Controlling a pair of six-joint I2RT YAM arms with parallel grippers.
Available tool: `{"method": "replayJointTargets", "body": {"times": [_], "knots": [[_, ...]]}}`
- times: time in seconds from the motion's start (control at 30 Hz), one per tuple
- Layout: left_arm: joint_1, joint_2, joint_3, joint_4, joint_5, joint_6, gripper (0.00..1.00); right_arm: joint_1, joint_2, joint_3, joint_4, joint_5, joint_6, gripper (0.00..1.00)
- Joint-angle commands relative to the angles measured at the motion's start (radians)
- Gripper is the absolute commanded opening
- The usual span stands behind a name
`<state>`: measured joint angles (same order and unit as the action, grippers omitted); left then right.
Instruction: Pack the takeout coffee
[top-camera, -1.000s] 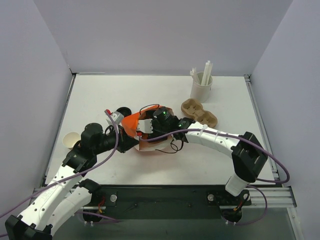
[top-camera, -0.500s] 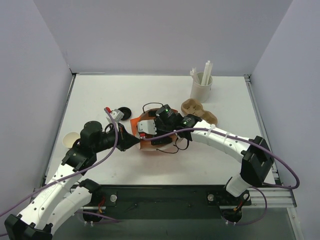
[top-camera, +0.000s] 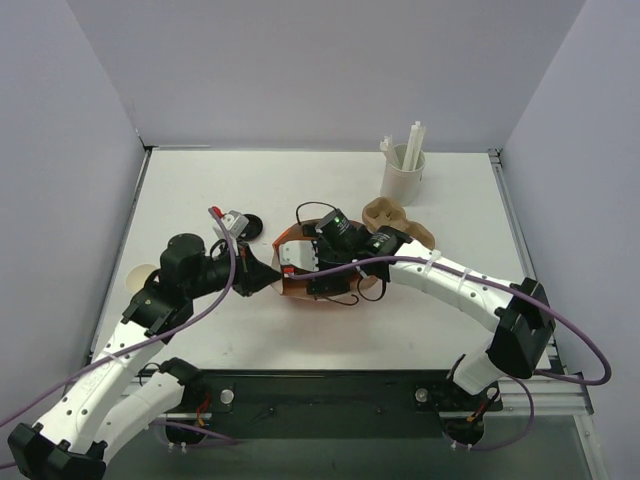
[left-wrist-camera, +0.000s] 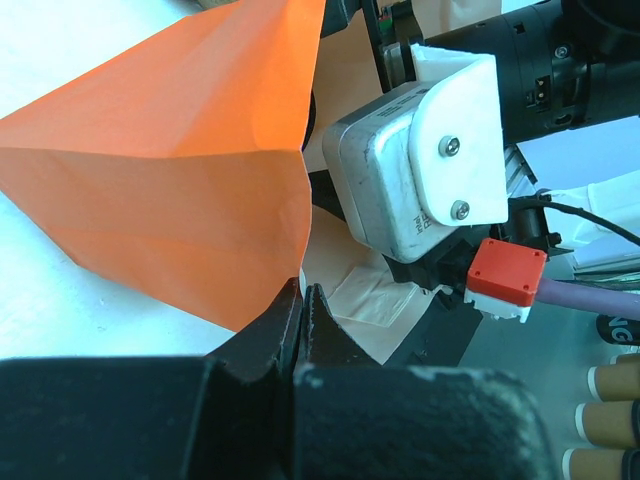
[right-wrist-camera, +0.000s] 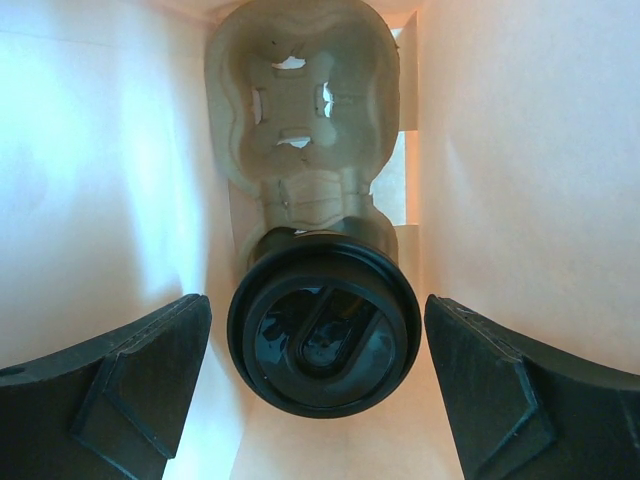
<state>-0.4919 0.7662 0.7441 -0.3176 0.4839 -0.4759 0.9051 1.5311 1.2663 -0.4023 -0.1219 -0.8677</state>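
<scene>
Inside the smooth orange paper bag (left-wrist-camera: 170, 200) at the centre of the white counter (top-camera: 200, 190), the takeout coffee (right-wrist-camera: 322, 345) shows only its glossy, ridged round black plastic lid. It sits at the 6 o'clock end of a moulded brown pulp carrier (right-wrist-camera: 295, 120). The right end effector (right-wrist-camera: 315, 318) flanks it, fingers spread wide and clear of the lid. The left end effector (left-wrist-camera: 300, 298) is clamped on the bag's creased rim at 9 o'clock.
</scene>
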Motion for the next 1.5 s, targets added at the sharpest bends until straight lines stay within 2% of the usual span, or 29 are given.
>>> {"method": "replayJointTargets", "body": {"times": [0.0,0.77,0.87,1.23,1.47], "knots": [[-0.002,0.013,0.058,-0.028,0.030,0.005,0.00,0.006,-0.042,0.054,-0.056,-0.016,0.038,0.92],[-0.002,0.076,0.141,-0.110,0.016,-0.006,0.02,-0.020,-0.069,0.068,-0.090,-0.056,0.104,0.89],[-0.002,0.084,0.146,-0.117,0.013,-0.003,0.04,-0.025,-0.069,0.076,-0.096,-0.061,0.108,0.87],[-0.002,0.099,0.208,-0.120,-0.036,0.013,0.29,-0.038,-0.071,0.120,-0.107,-0.047,0.114,0.75],[-0.002,0.133,0.277,-0.129,-0.059,0.039,0.34,-0.060,-0.069,0.168,-0.092,-0.056,0.162,0.74]]}}
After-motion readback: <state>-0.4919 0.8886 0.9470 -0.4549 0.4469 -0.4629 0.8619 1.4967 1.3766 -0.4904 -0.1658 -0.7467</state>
